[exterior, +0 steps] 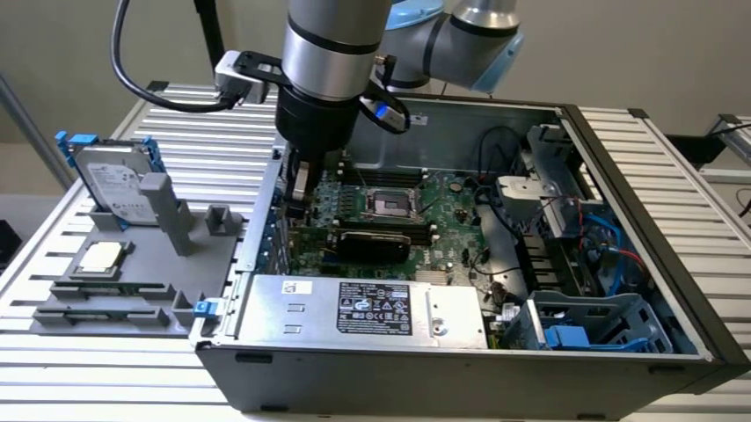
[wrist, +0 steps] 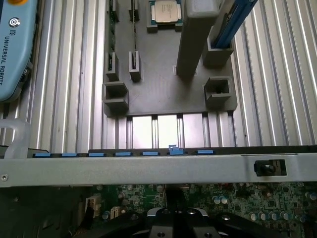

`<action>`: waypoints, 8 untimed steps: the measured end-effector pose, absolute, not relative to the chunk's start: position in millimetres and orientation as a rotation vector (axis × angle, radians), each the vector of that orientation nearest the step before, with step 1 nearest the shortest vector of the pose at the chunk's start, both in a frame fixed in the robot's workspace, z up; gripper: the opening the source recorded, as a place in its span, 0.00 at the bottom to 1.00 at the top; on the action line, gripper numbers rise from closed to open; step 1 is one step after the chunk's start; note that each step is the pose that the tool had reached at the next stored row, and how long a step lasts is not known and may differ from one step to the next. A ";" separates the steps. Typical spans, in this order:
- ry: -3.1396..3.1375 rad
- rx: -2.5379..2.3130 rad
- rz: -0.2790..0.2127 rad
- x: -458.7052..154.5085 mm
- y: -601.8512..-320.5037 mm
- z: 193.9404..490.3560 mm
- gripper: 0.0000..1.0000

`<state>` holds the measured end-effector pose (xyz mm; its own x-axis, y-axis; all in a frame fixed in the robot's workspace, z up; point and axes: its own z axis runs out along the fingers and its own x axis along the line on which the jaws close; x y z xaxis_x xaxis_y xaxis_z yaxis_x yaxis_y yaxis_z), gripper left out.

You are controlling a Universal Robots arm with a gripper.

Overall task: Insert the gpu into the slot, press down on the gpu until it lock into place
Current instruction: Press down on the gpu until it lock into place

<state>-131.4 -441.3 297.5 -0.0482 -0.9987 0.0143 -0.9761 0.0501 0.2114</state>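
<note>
My gripper [exterior: 302, 204] stood low inside the case [exterior: 657, 290], fingers drawn fully together, nothing visibly held. The gpu [exterior: 369, 244] lay seated along the slot on the motherboard [exterior: 452, 215], near the case's power-supply [exterior: 364, 308] edge, card upright for pressing. Tight room: case wall beside me, cables [exterior: 499, 202] opposite.

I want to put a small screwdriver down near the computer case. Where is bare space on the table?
The ribbed table is bare at the exterior view's right of the computer case, and in front of the grey parts tray. The tray itself is crowded, and so is the case interior.
</note>
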 end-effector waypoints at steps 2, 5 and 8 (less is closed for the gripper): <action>-2.156 2.052 -0.217 -131.3 -440.9 297.4 0.13; -2.154 2.049 -0.220 -131.9 -440.5 297.5 0.13; -2.152 2.047 -0.223 -132.4 -440.4 297.6 0.13</action>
